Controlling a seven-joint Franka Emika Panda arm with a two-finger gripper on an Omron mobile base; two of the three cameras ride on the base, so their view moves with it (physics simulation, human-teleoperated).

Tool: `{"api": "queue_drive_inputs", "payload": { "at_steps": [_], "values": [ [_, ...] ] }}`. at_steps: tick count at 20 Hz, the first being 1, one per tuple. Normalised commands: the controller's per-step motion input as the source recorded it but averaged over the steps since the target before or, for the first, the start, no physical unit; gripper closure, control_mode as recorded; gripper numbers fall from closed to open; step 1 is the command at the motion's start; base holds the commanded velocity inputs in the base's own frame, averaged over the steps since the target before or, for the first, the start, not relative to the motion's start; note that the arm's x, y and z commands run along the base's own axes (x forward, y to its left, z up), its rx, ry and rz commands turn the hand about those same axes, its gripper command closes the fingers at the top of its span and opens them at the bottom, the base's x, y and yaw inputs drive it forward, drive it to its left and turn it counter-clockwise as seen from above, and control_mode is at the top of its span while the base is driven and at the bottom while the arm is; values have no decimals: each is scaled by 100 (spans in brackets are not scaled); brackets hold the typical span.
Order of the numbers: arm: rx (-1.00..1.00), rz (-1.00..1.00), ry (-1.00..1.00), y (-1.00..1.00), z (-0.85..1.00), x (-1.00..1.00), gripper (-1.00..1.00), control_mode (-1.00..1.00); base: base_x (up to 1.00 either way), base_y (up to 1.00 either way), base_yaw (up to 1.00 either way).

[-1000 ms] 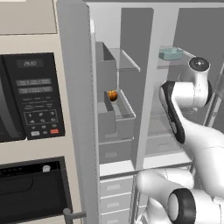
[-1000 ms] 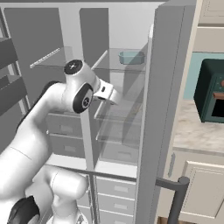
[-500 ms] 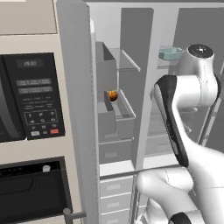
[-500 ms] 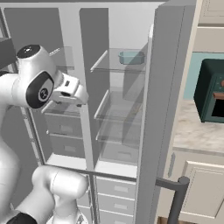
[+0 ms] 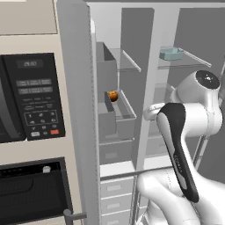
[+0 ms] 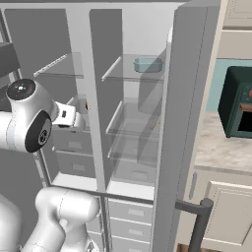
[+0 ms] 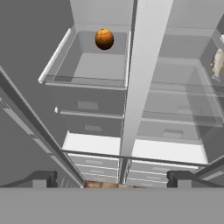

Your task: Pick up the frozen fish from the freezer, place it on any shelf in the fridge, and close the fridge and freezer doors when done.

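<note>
A tall grey side-by-side unit stands open in a kitchen, seen from behind a white robot arm. At far left is a black-fronted built-in microwave [image 5: 35,101] with a keypad. Next comes the open freezer door [image 5: 79,110], edge-on, then the narrow freezer [image 5: 118,66], where a small orange ball [image 5: 113,96] sits on a shelf. Right of the central divider is the wider fridge [image 6: 138,128]. High up on one of its glass shelves [image 6: 133,74] lies a dish [image 6: 148,64], a pale teal oblong, well apart from the arm. Farthest right, the fridge door [image 6: 184,123] stands open.

The fish shows at the right edge of the hand view, and shutting both doors is still to come. That calls for getting the hand behind a door.

The arm is bent at mid-height before the compartments. Its gripper [image 7: 111,179] is empty, its fingertips [image 7: 43,178] set wide apart, aimed at the drawers.
</note>
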Motion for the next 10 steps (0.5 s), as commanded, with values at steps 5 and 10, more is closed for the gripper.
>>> {"api": "queue_drive_inputs", "payload": {
  "at_steps": [5,10],
  "values": [
    [0,0,0,0,0,1,-100,-100,0,0,0],
    [0,0,0,-4,0,-1,-100,100,-4,-22,1]
  ]
}}
